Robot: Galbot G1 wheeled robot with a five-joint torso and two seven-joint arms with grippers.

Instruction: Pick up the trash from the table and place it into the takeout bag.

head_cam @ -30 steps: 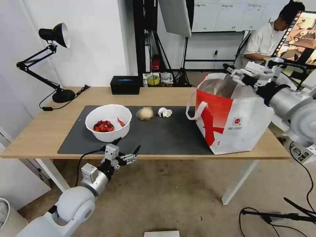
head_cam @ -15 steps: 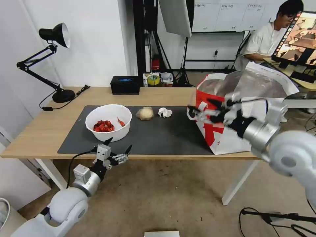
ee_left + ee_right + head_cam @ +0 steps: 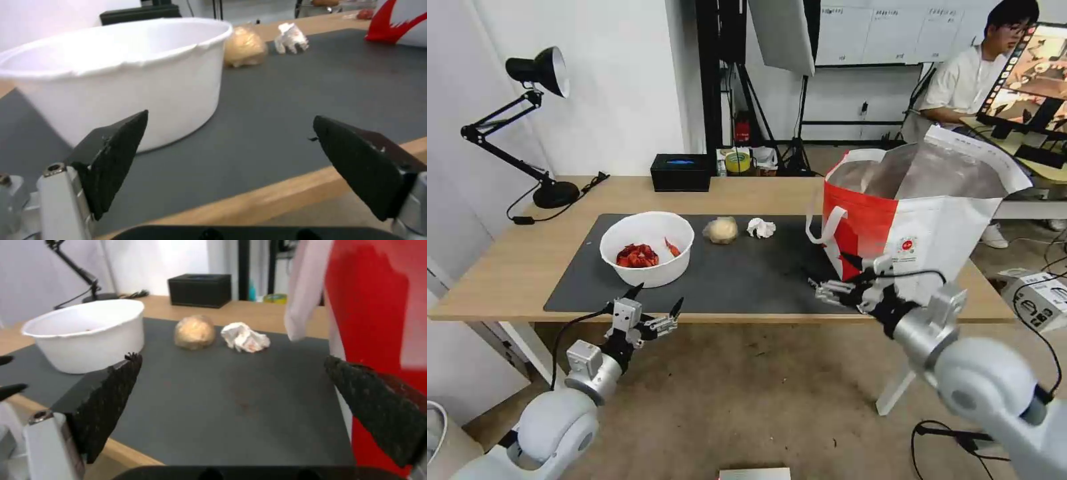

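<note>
Jaws were spread wide and empty on both grippers. I had the left gripper hanging just off the counter's near edge, in front of the white bowl of crayfish shells. My right gripper hovered low beside the takeout bag. The wrapped bun and tissue wad lay on the grey mat, between bowl and bag.

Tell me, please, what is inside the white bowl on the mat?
Inside the white bowl, red crayfish shells are piled toward the robot's left, with one stray piece beside them. Anything under the pile is hidden.
</note>
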